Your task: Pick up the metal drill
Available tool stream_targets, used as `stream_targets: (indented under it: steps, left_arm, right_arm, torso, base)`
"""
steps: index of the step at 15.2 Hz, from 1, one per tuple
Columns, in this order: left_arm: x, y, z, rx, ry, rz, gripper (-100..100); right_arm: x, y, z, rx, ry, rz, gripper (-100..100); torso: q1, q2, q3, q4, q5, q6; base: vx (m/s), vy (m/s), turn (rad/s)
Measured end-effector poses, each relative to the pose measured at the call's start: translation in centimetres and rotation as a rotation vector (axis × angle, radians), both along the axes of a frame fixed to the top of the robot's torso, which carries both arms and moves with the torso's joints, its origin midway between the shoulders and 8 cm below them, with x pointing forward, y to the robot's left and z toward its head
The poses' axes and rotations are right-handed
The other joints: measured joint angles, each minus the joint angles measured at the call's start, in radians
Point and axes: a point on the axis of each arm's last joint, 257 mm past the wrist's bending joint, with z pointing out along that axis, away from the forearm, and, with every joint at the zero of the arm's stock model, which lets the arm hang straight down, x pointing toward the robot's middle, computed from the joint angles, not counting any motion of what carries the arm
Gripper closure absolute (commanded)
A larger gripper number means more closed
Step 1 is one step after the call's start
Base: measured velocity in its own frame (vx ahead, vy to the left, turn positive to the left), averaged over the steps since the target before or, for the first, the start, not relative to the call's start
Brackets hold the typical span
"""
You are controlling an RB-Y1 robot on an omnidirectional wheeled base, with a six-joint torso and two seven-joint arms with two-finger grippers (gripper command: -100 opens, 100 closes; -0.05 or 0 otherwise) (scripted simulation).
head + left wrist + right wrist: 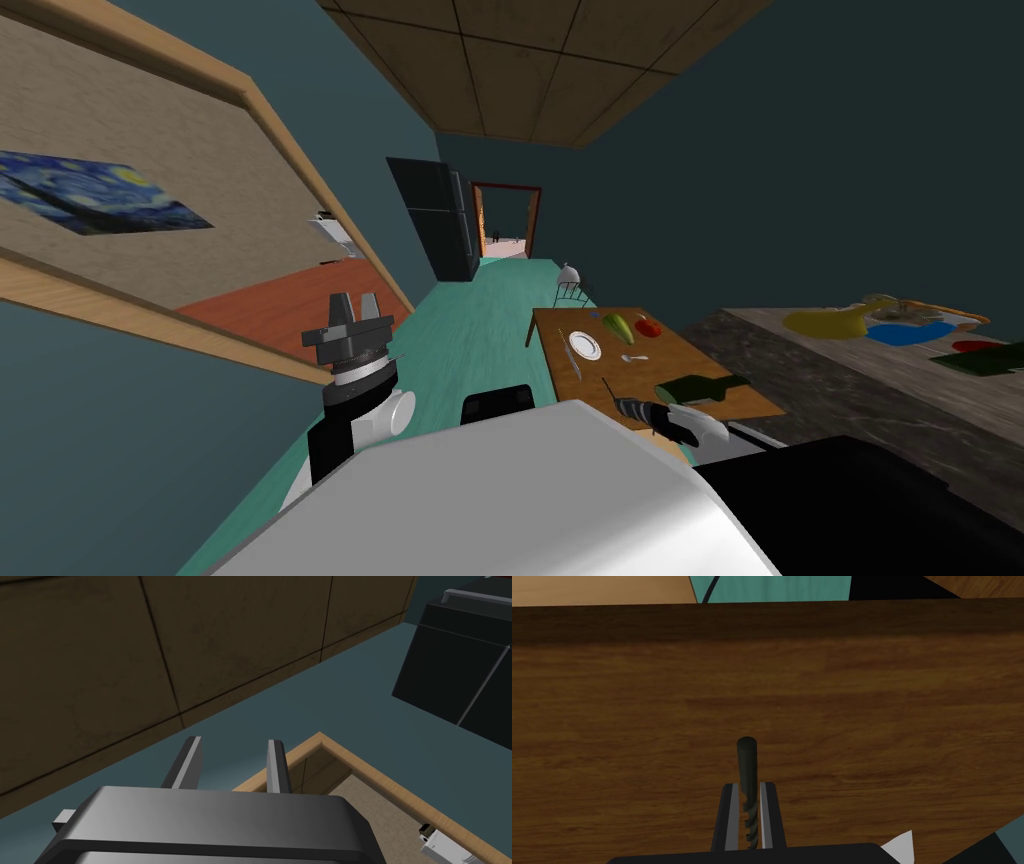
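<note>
Over the table [812,701], our right gripper [748,788] pinches the drill [747,751] by its slim, probably slippery shank; left gripper [232,748] gapes empty.

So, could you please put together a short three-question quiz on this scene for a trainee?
1. True or false: the right gripper is shut on the drill.
2. Which of these lies on the table beside the plate? A) a mug B) a knife C) a book
3. Fill in the missing word: the left gripper has its fingers ____, with nothing between them.

Key: 1 true; 2 B; 3 open.
</note>
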Motion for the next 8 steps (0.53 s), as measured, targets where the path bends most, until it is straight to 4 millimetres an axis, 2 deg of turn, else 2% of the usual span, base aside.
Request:
stream_targets:
  steps: [8]
  left_arm:
    - [0.0, 0.0, 0.0, 0.000, 0.000, 0.000, 0]
  right_arm:
    - [1.4, -0.7, 0.7, -0.008, 0.016, 0.012, 100]
  torso:
    - [0.000, 0.000, 0.000, 0.000, 0.000, 0.001]
  base:
    - [-0.020, 0.009, -0.025]
